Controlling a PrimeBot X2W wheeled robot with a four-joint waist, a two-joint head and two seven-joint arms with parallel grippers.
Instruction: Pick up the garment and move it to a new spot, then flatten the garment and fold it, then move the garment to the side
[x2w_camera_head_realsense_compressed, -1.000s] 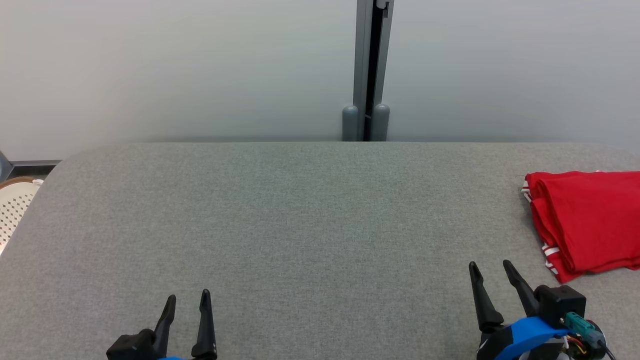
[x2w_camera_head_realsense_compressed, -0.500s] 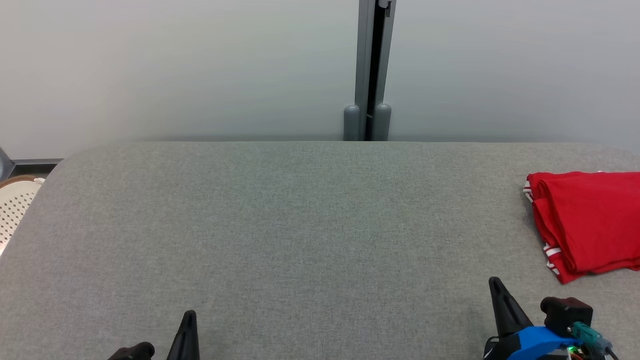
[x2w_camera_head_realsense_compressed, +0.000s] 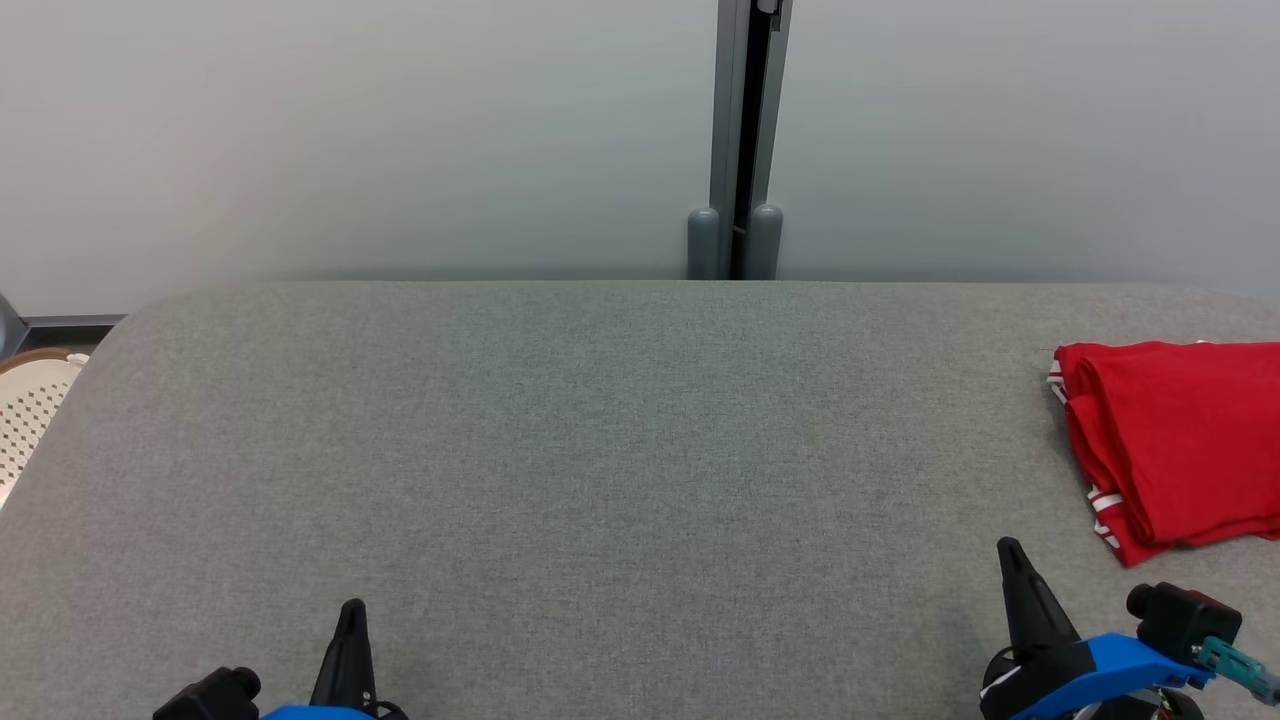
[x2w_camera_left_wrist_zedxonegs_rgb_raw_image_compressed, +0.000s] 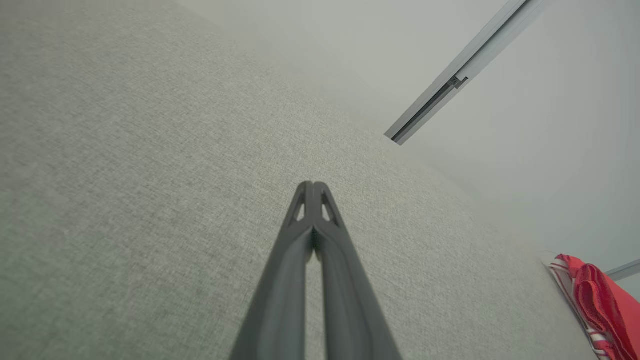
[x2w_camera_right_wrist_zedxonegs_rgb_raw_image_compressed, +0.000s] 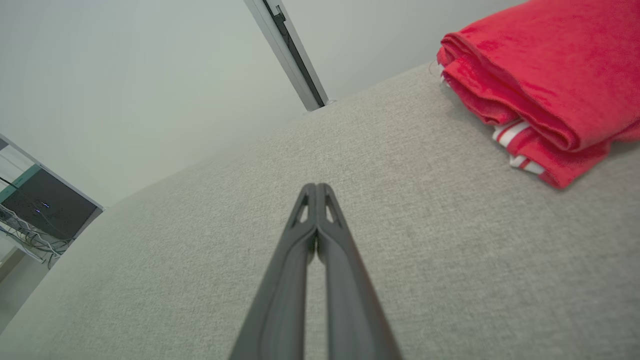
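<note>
Soft, even light is filling the room, probably falling from overhead, and nothing is glaring. The red garment (x2w_camera_right_wrist_zedxonegs_rgb_raw_image_compressed: 545, 75) is throwing only a thin, faint shadow onto the grey counter (x2w_camera_right_wrist_zedxonegs_rgb_raw_image_compressed: 450, 240). In the wrist views the wide lens is tilting the scene. The left end effector (x2w_camera_left_wrist_zedxonegs_rgb_raw_image_compressed: 312, 186) and right end effector (x2w_camera_right_wrist_zedxonegs_rgb_raw_image_compressed: 316, 187) are softening toward the bottom edge, and the counter's far side is blurring.

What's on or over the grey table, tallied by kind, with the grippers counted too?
garment (red, folded, white-striped trim, at the table's right edge): 1
grippers (left gripper and right gripper, both shut and holding nothing): 2
Total: 3
</note>
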